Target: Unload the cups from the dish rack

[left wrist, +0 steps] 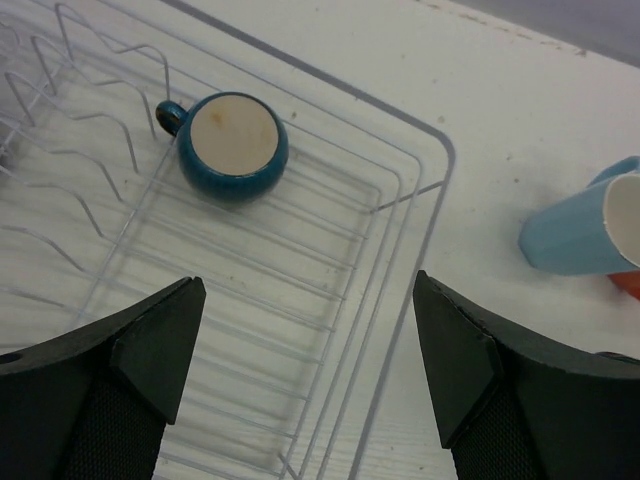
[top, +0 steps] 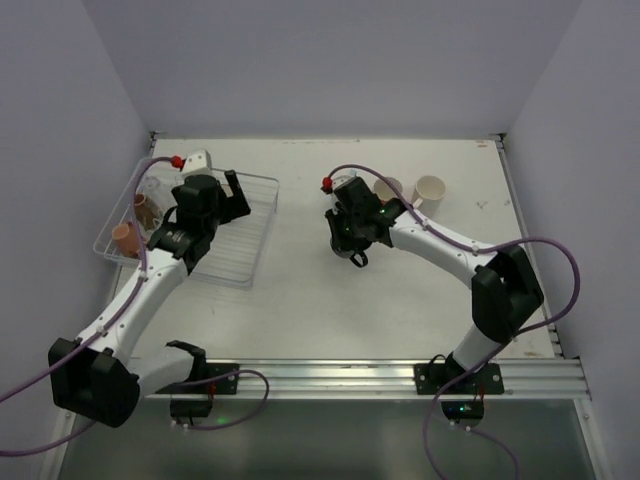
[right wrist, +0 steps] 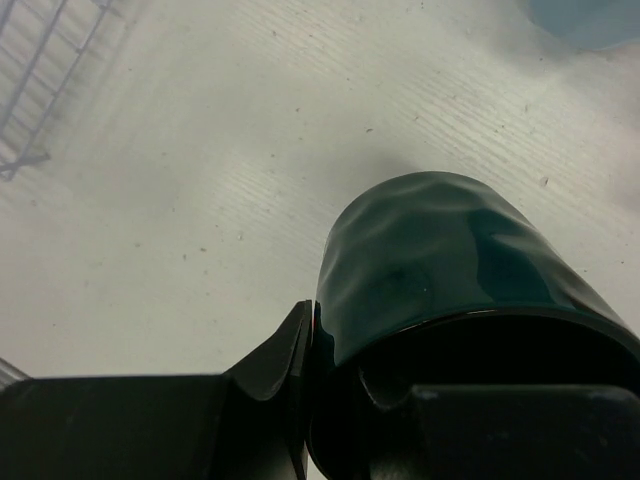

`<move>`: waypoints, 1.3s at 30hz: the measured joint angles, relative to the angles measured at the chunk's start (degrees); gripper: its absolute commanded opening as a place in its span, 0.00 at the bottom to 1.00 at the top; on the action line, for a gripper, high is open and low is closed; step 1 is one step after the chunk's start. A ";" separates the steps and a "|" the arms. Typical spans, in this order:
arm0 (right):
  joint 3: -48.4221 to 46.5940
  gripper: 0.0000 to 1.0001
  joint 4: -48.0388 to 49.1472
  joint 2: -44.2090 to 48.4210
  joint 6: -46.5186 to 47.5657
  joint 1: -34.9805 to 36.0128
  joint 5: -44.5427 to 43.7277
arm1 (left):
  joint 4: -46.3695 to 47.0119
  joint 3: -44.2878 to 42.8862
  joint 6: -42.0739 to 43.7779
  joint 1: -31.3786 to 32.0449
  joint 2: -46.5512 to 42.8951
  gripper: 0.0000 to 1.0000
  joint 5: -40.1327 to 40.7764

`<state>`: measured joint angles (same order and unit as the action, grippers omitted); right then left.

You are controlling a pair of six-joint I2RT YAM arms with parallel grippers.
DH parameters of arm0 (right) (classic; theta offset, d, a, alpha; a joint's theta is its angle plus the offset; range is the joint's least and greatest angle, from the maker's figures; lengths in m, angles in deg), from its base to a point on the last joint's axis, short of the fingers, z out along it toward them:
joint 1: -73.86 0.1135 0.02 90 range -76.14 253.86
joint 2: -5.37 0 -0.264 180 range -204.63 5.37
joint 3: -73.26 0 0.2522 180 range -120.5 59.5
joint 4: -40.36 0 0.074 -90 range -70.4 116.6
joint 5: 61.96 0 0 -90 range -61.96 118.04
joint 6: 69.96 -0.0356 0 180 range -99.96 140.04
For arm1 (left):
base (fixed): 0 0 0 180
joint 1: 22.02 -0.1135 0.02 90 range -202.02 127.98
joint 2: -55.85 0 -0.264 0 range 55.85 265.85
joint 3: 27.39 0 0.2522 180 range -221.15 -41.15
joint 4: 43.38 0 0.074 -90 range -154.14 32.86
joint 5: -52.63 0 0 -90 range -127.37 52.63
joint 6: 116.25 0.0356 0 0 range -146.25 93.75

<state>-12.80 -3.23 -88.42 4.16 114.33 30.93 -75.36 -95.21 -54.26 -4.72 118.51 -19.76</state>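
The see-through dish rack (top: pixel 248 250) lies at the far left of the table. A small pink cup (top: pixel 126 238) and a small brown cup (top: pixel 143 209) stand at its left end. A dark teal mug (left wrist: pixel 233 145) sits upside down on the rack's wires (left wrist: pixel 330 250). My left gripper (left wrist: pixel 305 300) hangs open over the rack's right end (top: pixel 232 195), near side of that mug, with nothing between its fingers. My right gripper (top: pixel 352 248) is mid-table, shut on the rim of a dark teal cup (right wrist: pixel 440 250), one finger (right wrist: pixel 285 355) outside the wall and the other inside.
Two pale cups (top: pixel 388 189) (top: pixel 430 190) rest on the table behind the right arm. In the left wrist view a light blue cup (left wrist: pixel 580 232) stands right of the rack, with something orange (left wrist: pixel 626 285) beside it. White walls enclose the table.
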 measured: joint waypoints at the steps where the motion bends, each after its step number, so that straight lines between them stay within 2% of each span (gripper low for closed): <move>1: -0.92 0.00 -0.68 -1.18 0.48 0.17 -0.59 | 0.22 0.00 0.11 -0.04 1.55 0.98 0.72; 6: -5.25 0.00 -3.67 -6.38 1.88 1.44 -2.91 | 1.03 -1.40 0.13 -0.98 10.23 1.00 2.21; 14: -8.74 0.03 -4.57 -12.26 2.60 2.78 -4.70 | 1.99 -8.37 0.72 -4.28 24.09 1.00 1.60; 26: -10.05 0.17 -4.94 -17.18 2.99 2.78 -5.88 | 3.69 -12.90 2.27 -4.87 33.14 1.00 3.74; 33: -10.54 0.58 -4.17 -17.35 3.28 2.78 -6.93 | 3.91 -12.90 2.82 -4.94 35.65 1.00 7.34; 34: -10.54 0.67 -3.98 -17.35 3.30 2.78 -6.97 | 3.98 -12.90 3.13 -4.98 36.02 1.00 7.52; 39: -10.34 0.86 -2.69 -16.83 3.32 2.78 -7.45 | 4.74 -12.90 3.74 -5.77 38.03 1.00 8.02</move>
<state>-23.13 -5.92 -105.25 7.48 117.11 23.48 -70.61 -108.11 -50.52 -10.49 156.54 -11.74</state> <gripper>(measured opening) 0.798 0.997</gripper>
